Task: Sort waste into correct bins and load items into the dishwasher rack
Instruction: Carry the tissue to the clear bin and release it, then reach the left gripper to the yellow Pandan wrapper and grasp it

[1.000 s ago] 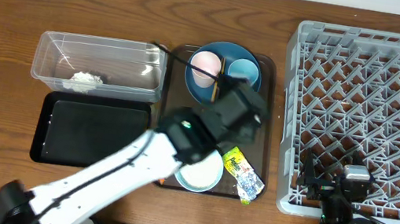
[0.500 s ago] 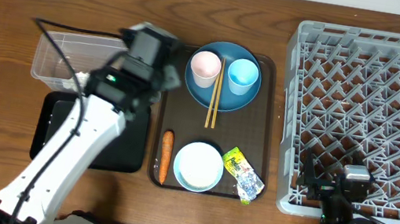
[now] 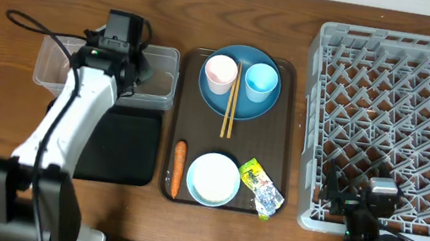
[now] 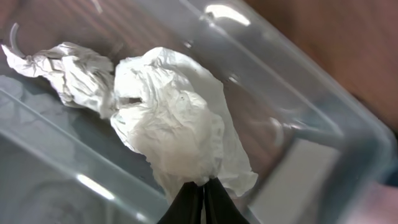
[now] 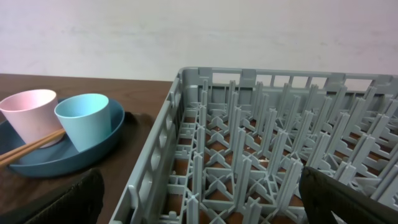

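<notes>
My left gripper (image 4: 203, 186) is shut on a wad of crumpled white paper (image 4: 168, 118), which hangs inside the clear tub (image 4: 298, 134). A second crumpled white piece (image 4: 62, 68) lies on the tub floor. In the overhead view the left gripper (image 3: 120, 72) hangs over the clear tub (image 3: 165, 53), with the black tray (image 3: 120, 153) just in front. My right gripper (image 5: 202, 199) is open and holds nothing, at the near edge of the grey dishwasher rack (image 5: 261, 155). The carrot (image 3: 177, 169) and snack wrapper (image 3: 260, 187) flank the white bowl (image 3: 213, 178).
The brown serving tray (image 3: 280, 139) holds the blue plate (image 3: 239, 100) with a pink cup (image 3: 220, 72), a light blue cup (image 3: 261, 80) and chopsticks (image 3: 230, 106). The rack (image 3: 405, 106) fills the right side, and my right gripper (image 3: 355, 193) sits at its front-left corner.
My left arm has swung left from over the brown tray to the clear tub, uncovering the carrot and bowl. The right arm has not moved.
</notes>
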